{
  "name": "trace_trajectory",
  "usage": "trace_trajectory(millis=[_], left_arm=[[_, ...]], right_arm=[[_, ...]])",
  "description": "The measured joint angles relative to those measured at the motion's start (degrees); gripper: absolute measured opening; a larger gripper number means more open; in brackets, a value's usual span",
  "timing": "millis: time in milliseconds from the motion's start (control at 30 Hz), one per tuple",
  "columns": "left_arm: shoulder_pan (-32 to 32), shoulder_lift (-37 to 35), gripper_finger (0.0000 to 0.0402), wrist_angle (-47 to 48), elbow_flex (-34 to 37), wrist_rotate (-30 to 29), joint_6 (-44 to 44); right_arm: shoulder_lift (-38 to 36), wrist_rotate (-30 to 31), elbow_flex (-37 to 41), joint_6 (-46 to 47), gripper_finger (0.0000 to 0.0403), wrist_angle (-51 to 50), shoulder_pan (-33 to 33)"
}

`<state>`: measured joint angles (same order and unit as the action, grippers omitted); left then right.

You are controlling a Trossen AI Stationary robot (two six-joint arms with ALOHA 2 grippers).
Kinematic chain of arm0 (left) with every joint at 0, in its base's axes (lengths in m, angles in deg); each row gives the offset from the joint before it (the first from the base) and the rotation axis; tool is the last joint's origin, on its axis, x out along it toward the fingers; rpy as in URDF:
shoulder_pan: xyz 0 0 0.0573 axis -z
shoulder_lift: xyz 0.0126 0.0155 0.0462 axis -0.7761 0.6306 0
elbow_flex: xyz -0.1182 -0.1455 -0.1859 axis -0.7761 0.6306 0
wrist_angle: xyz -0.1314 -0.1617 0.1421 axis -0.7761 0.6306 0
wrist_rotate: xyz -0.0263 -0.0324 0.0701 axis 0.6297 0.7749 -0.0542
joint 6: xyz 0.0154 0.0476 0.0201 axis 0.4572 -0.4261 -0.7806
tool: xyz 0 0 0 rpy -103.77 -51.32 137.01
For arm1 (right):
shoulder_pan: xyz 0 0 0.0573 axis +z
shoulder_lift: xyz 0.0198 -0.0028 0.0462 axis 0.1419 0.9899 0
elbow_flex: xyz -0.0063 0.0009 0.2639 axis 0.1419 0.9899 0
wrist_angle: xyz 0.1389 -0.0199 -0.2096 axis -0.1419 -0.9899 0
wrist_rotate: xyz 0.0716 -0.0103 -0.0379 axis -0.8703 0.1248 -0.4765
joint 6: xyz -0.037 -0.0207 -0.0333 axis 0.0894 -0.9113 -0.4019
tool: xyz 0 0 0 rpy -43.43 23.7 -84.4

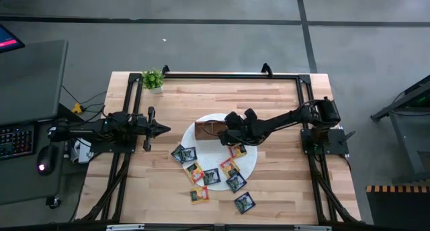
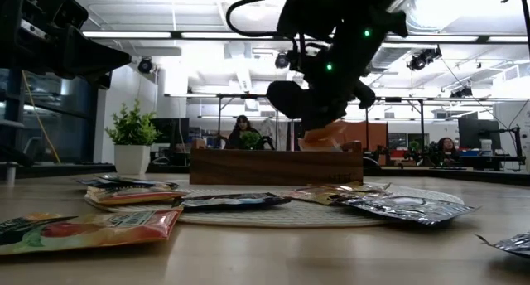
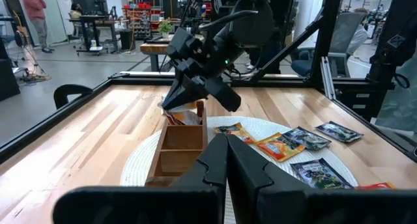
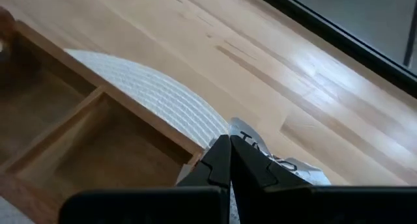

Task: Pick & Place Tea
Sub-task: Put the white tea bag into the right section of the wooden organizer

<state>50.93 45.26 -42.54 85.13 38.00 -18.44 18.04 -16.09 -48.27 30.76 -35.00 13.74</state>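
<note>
Over the far end of the wooden box (image 1: 209, 131), the right gripper (image 3: 177, 101) hangs with its fingers clenched on 1 orange tea sachet (image 2: 325, 136), held just above the box's rim. Loose tea sachets (image 1: 211, 176) lie beside the box across the white round mat (image 1: 250, 166) and the table (image 1: 282, 103). Well apart from the box, the left gripper (image 1: 164, 129) waits pinched shut, holding nothing.

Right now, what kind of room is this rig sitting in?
Most likely an open robotics lab or workshop. The low view shows exposed ceiling lights and workbenches with seated people behind the wooden table. The high view shows a bare concrete floor and a desk with a keyboard.
</note>
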Motion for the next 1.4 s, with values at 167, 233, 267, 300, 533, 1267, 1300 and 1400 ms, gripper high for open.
trace_trajectory(millis=[167,233,267,300,533,1267,1300,1400], left_arm=[[0.0,0.0,0.0001,0.0,0.0,0.0,0.0],[0.0,0.0,0.0001,0.0,0.0,0.0,0.0],[0.0,0.0,0.0001,0.0,0.0,0.0,0.0],[0.0,0.0,0.0001,0.0,0.0,0.0,0.0],[0.0,0.0,0.0001,0.0,0.0,0.0,0.0],[0.0,0.0,0.0001,0.0,0.0,0.0,0.0],[0.0,0.0,0.0001,0.0,0.0,0.0,0.0],[0.0,0.0,0.0001,0.0,0.0,0.0,0.0]], right_arm=[[0.0,0.7,2.3,0.0,0.0,3.1,0.0],[0.0,0.4,2.9,0.0,0.0,4.1,0.0],[0.0,0.4,3.3,0.0,0.0,4.6,0.0],[0.0,0.5,3.7,0.0,0.0,5.0,0.0],[0.0,-0.1,4.1,-3.4,0.0,6.4,0.2],[-2.9,-3.9,4.0,-7.4,0.0,7.6,0.8],[-2.9,-4.2,4.0,-7.3,0.0,7.6,0.8],[-2.9,-5.3,4.0,-7.1,0.0,7.6,0.8]])
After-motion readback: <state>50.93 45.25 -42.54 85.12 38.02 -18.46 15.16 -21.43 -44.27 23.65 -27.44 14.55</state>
